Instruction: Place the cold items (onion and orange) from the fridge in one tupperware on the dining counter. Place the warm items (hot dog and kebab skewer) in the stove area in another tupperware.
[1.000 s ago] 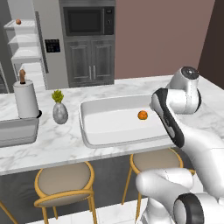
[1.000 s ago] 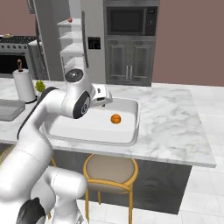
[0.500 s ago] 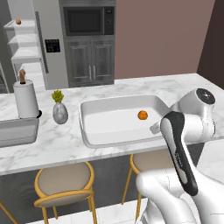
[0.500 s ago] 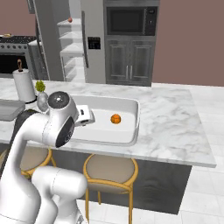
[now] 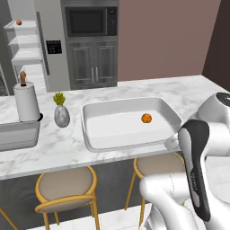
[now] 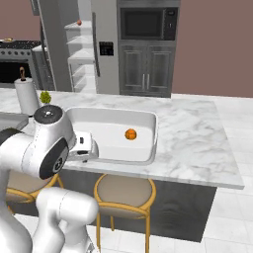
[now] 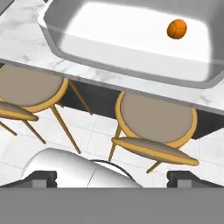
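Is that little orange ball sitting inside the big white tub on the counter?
Yes, the orange rests on the floor of the white tupperware.

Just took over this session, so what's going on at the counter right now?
The orange lies alone in the white tupperware on the marble dining counter. The gripper is open and holds nothing, raised in front of the counter on the stools' side. A second, grey tupperware sits further left, and a small round item rests on the open fridge's shelf.
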### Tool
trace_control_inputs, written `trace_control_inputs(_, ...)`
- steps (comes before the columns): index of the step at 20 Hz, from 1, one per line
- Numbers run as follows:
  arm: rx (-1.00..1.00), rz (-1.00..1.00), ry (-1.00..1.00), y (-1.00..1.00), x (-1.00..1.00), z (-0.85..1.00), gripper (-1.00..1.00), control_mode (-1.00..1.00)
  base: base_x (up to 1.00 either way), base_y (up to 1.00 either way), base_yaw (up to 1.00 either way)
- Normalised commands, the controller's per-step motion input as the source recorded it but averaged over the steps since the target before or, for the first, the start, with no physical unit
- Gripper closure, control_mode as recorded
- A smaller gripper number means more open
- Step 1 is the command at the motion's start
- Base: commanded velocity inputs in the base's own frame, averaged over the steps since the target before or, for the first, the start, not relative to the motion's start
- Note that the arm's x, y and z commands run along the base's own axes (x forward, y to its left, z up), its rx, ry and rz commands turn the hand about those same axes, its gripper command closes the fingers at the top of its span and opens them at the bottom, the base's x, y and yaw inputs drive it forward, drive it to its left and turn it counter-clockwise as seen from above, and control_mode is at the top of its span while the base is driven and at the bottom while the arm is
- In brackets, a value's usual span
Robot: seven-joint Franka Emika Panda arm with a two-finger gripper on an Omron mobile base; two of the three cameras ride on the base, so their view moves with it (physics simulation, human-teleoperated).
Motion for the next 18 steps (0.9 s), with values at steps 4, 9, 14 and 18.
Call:
trace_control_inputs(4, -0.25, -0.01, 0.22, 0.52, -0.1, 0.01, -1.0, -1.0, 0.0, 0.0, 0.0)
trace_control_inputs(9, -0.15, 0.0, 0.09, 0.24, 0.07, -0.21, -1.0, -1.0, 0.0, 0.0, 0.0)
trace_control_inputs(14, -0.01, 0.0, 0.04, 0.0, 0.0, -0.12, -1.0, 1.0, -0.03, -0.02, 0.0)
trace_control_inputs(18, 0.0, 0.0, 0.0, 0.0, 0.0, 0.0, -1.0, 1.0, -0.47, -0.35, 0.0)
